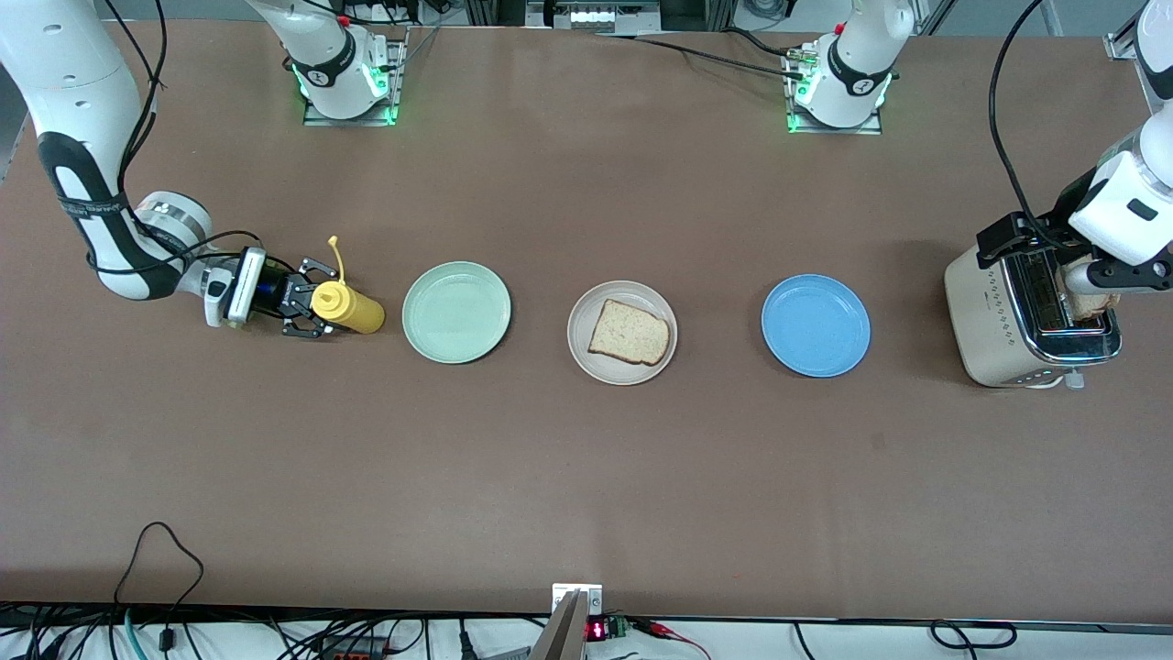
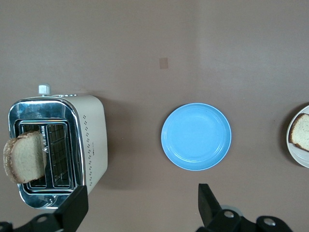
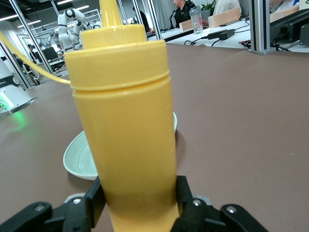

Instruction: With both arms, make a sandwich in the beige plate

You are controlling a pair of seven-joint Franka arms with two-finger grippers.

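One slice of bread (image 1: 629,333) is lying on the beige plate (image 1: 579,341), the middle of three plates in a row, so the sandwich is barely begun; no lettuce is showing anywhere. The mint-green plate (image 1: 456,311) is sitting between that plate and the right gripper (image 1: 305,309), the blue plate (image 1: 815,325) between it and the toaster (image 1: 1013,312). Down at table level toward the right arm's end, the right gripper is flanking the base of a yellow squeeze bottle (image 1: 346,308), a finger pressed against each side in the right wrist view, so it looks to be gripping the bottle, though how firmly is hard to judge. The left gripper (image 2: 140,205) is hovering above the toaster with its fingers spread wide and nothing between them; a second bread slice (image 2: 24,155) is standing up out of a slot just off one fingertip. Risks, as a judgement: a low grip on a tall bottle could let it tilt or slip when lifted; the left fingers, descending off-line, could catch the toaster's rim or crush the slice. In the front view the left gripper is largely masked by its own wrist, and its fingers are cut off in the left wrist view.
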